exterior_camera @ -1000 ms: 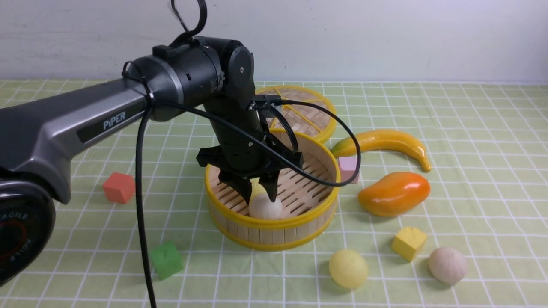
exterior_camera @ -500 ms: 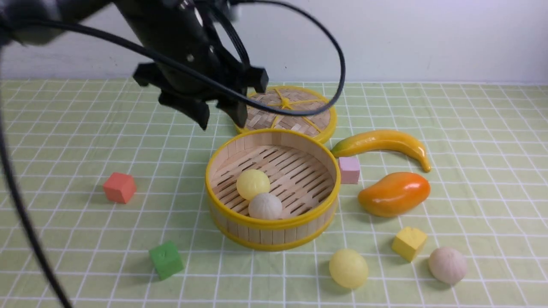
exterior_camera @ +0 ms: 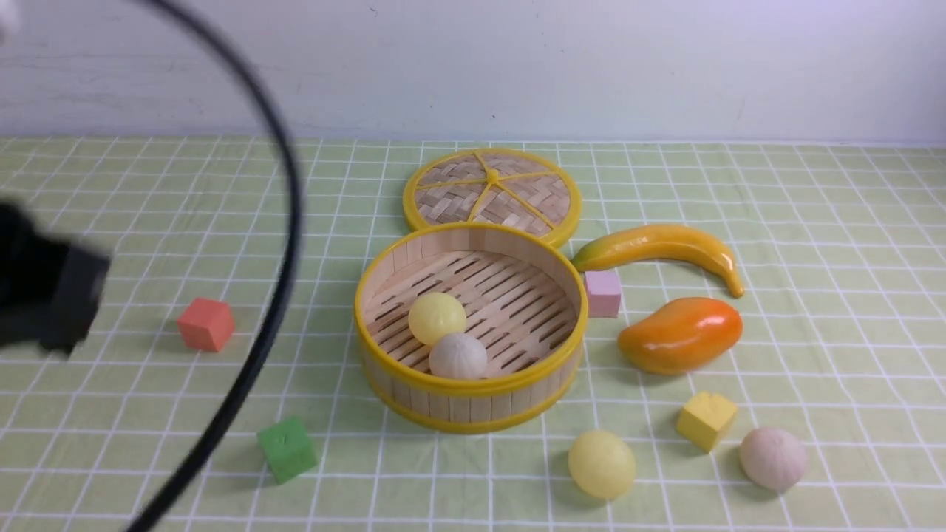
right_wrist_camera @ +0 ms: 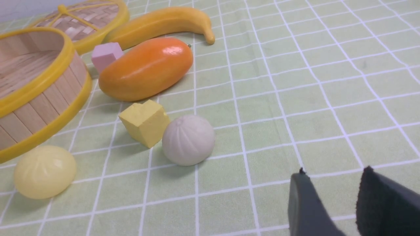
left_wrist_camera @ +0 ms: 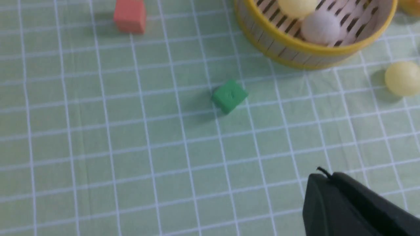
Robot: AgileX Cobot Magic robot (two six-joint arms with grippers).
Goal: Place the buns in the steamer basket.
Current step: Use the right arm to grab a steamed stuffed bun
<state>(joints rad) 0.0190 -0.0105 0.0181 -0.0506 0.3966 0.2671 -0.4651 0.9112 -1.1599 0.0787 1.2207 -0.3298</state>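
left arm backed off toward the tabletop's left edge, left jaws shut, since 2 buns already sit in the basket; right jaws slightly apart, empty, facing 2 more.

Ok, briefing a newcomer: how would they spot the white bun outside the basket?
Start at the basket. A yellow cube lies to its front right; the white bun is just right of that. It is pleated, like the yellow bun nearby.
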